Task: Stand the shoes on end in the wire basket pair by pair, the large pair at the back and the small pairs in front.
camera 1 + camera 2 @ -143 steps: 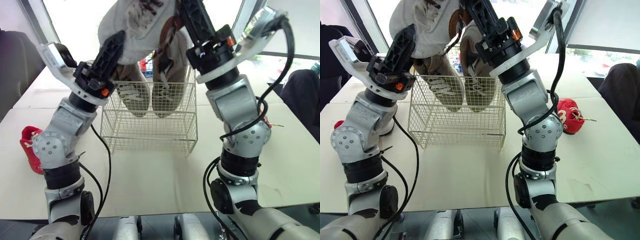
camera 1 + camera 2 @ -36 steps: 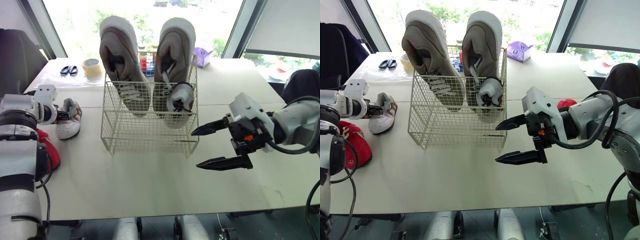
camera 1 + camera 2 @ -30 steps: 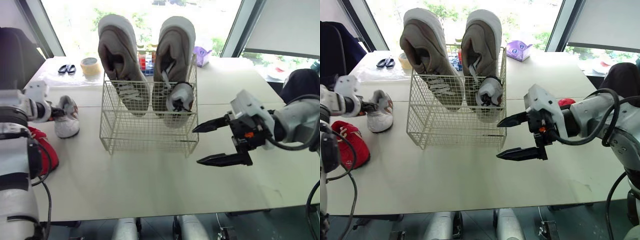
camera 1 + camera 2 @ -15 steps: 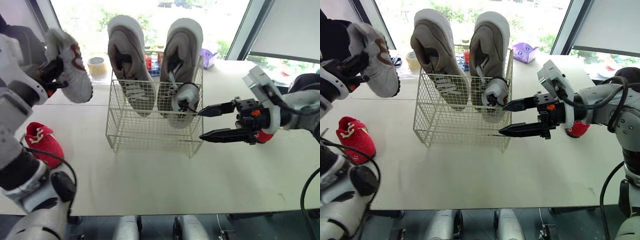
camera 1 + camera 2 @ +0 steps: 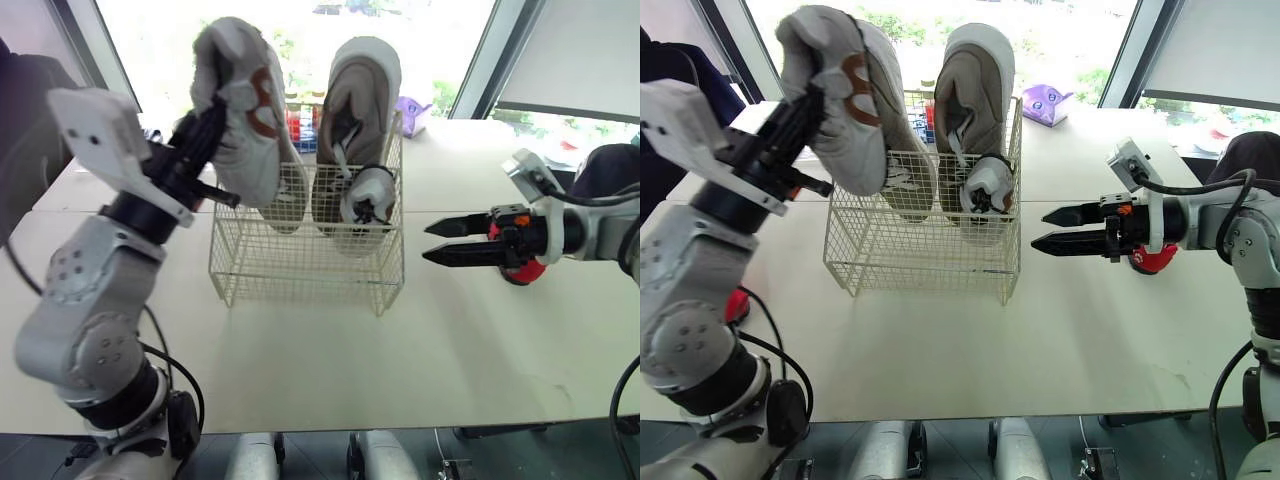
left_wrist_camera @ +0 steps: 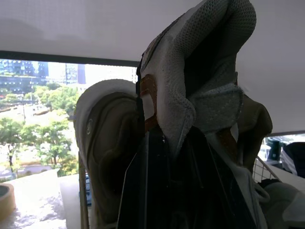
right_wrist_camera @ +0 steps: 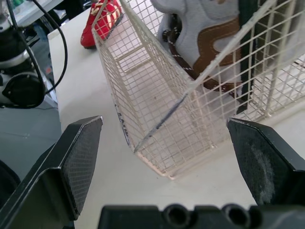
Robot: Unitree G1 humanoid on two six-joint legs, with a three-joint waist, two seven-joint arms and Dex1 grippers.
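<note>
My left gripper [image 5: 212, 118] is shut on a small white shoe with brown trim [image 5: 248, 120], held side-outward above the left side of the wire basket [image 5: 300, 262]. Two large tan shoes stand on end at the back of the basket; the right one [image 5: 362, 85] is in plain sight, the left one [image 6: 102, 143] is mostly hidden behind the held shoe. A second small white shoe [image 5: 369, 198] stands in the basket in front of the right tan shoe. My right gripper [image 5: 428, 244] hangs open just right of the basket, with nothing between its fingers.
One red shoe [image 5: 521, 272] lies on the table behind my right gripper, another [image 5: 737, 303] lies on the left under my left arm. A purple object [image 5: 413, 110] sits at the back right, near the window.
My left arm has swung the small white shoe from the far left up to the basket's left side. My right gripper has drawn back a little to the right, still open.
</note>
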